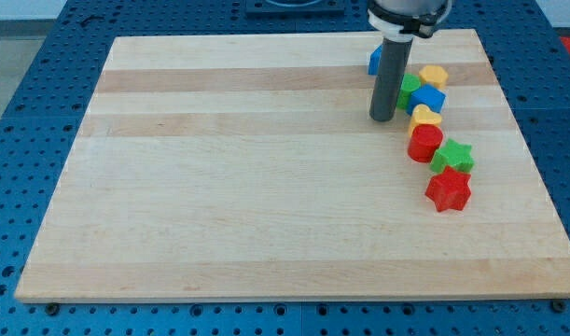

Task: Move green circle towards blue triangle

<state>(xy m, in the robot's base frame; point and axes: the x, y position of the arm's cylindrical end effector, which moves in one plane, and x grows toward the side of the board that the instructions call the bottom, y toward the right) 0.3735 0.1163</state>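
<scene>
Wooden surface (266, 187) on a blue perforated bench (42, 37); my tip (382, 119) stands near the view's top right, a bare rod with no fingers to open or close, holding nothing. Just right of the tip: green circle (409, 86), mostly in view beside a blue block (428, 99), with a yellow block (435, 76) above and the blue triangle (374, 62) partly behind the rod, up-left. Running down-right from there: yellow block (424, 117), red cylinder (424, 143), green star (453, 155), red star (449, 190), each touching or just beside the next.
</scene>
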